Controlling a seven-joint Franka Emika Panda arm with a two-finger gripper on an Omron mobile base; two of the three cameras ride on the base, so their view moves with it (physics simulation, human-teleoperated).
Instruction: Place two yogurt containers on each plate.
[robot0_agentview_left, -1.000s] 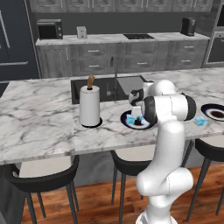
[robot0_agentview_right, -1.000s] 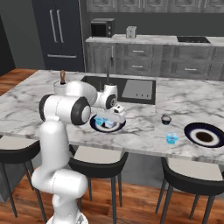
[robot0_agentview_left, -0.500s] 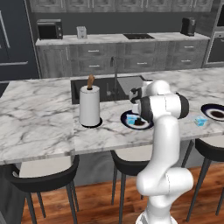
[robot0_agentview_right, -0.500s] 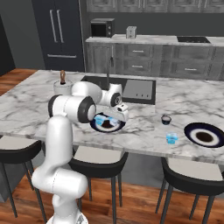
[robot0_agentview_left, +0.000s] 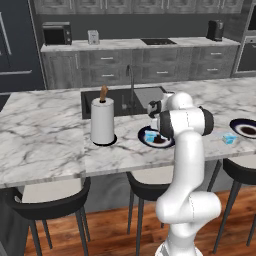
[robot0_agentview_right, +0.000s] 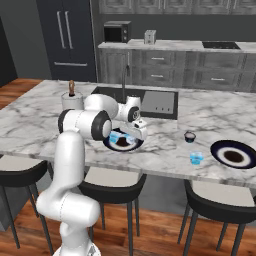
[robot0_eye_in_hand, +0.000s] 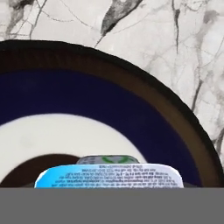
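stools: three dark bar stools (robot0_agentview_right: 107, 182) at the near edge of the island, over a wood floor (robot0_agentview_left: 110, 235).
island: white marble counter (robot0_agentview_left: 45, 135) with grey veining, running across both base views.
arm: white arm (robot0_agentview_left: 185, 150) bent over the near plate.
gripper: gripper (robot0_agentview_right: 136, 134) low over the near plate; jaws drawn in close. Hand view has a yogurt cup (robot0_eye_in_hand: 108, 175) right at the fingertips, blue printed wall and pale top, over the plate centre. Fingers themselves are hidden, so I can't confirm a clamp on it, only that it sits between them.
near plate: dark plate (robot0_agentview_right: 116, 145) with white ring, on the marble in front of the sink. A second light-blue cup (robot0_agentview_right: 115, 136) sits on its left part in the right base view, showing as a blue patch (robot0_agentview_left: 150, 134) in the left base view.
paper towel: white roll (robot0_agentview_left: 102, 120) upright on a black base, brown spindle on top, left of the near plate, apart from it.
loose cup: one yogurt cup (robot0_agentview_right: 196, 158) on bare marble, just beside the far plate and not on it; also seen at (robot0_agentview_left: 229, 138).
far plate: second plate (robot0_agentview_right: 234, 156) at the right end of the island, with nothing visible on it.
dark cup: small dark round cup (robot0_agentview_right: 189, 136) between the two plates, further back than the loose cup.
sink: dark basin (robot0_agentview_right: 160, 102) with a tall faucet (robot0_agentview_left: 131, 85), behind the near plate.
back wall: grey cabinets, microwave (robot0_agentview_left: 57, 33), toaster (robot0_agentview_left: 93, 36), cooktop (robot0_agentview_left: 157, 41), black fridge (robot0_agentview_right: 67, 40).
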